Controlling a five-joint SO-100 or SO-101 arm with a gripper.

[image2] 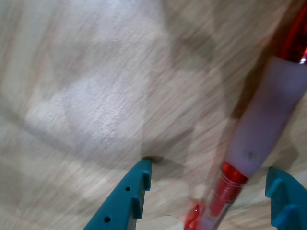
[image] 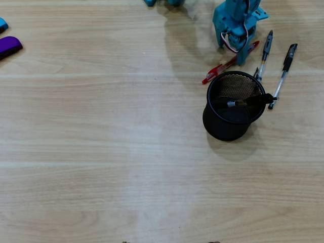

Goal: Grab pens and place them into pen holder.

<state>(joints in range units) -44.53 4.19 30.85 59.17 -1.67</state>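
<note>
Straddling the red-and-clear pen [image2: 261, 134] on the table [image: 101, 152], gripper [image2: 211, 177] fingers spread to either side, not yet closed on it.

The pen looked light, stiff and slick-barrelled, likely to roll; the frosted grip section seemed the best place to pinch. It had a red cap end, red collar and clear body, and lay slanted just beyond the pen holder [image: 216, 127] in the overhead view. One dark pen [image: 250, 101] rested across the holder's rim; two clear-barrelled pens [image: 283, 76] lay just right of the arm [image: 235, 20]. A purple object [image: 9, 46] sat far off at the left edge.
</note>
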